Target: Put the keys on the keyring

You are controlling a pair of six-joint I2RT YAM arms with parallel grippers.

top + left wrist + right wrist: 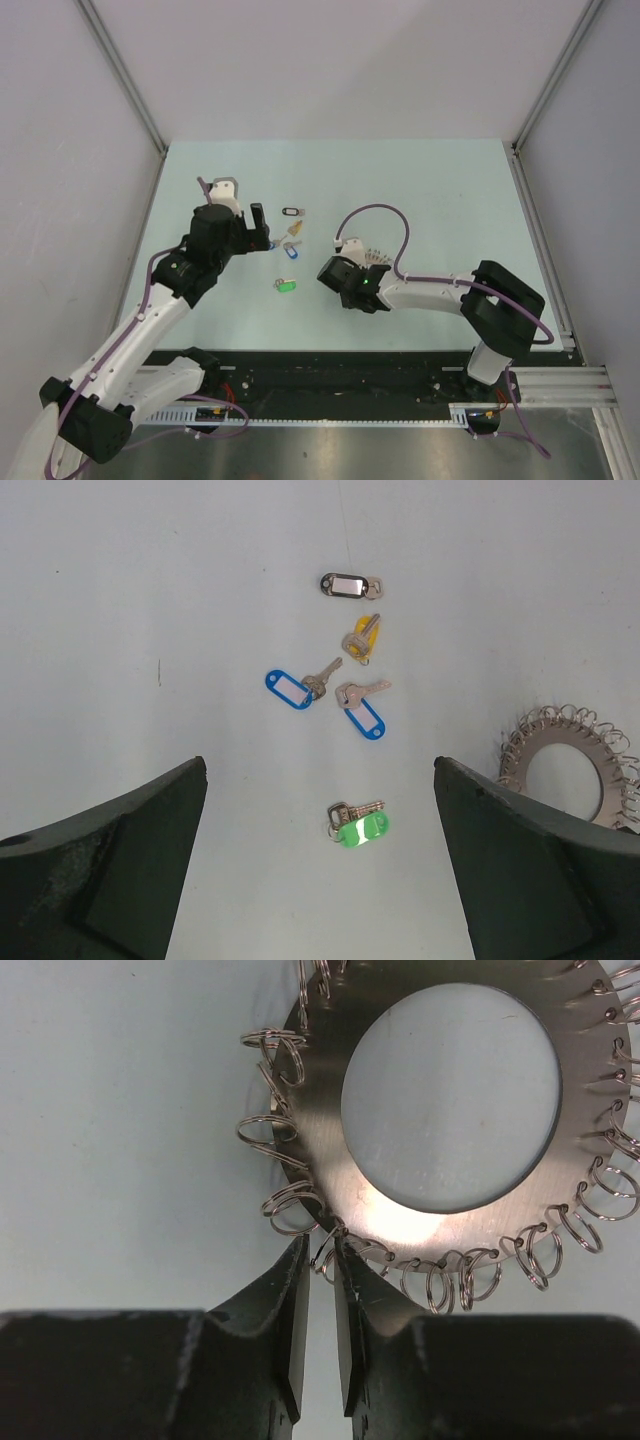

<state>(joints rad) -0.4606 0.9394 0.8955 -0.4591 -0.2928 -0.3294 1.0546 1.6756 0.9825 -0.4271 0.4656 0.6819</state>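
Observation:
Several small keys lie loose on the table: a black-tagged one [345,584], a yellow-tagged one [365,635], two blue-tagged ones [288,689] [365,718] and a green-tagged one [362,829] [286,285]. The keyring [450,1228] is a flat silver disc with a wide hole and many small split rings round its rim. It also shows in the left wrist view [570,770] and in the top view [376,256]. My right gripper [322,1248] [343,264] is nearly closed, closing around one small split ring at the disc's near-left rim. My left gripper [320,780] [262,232] is open and empty, hovering left of the keys.
The pale green table [440,190] is bounded by grey walls at the back and sides. The right arm [440,290] stretches across the near right part of the table. A black rail [350,375] runs along the near edge.

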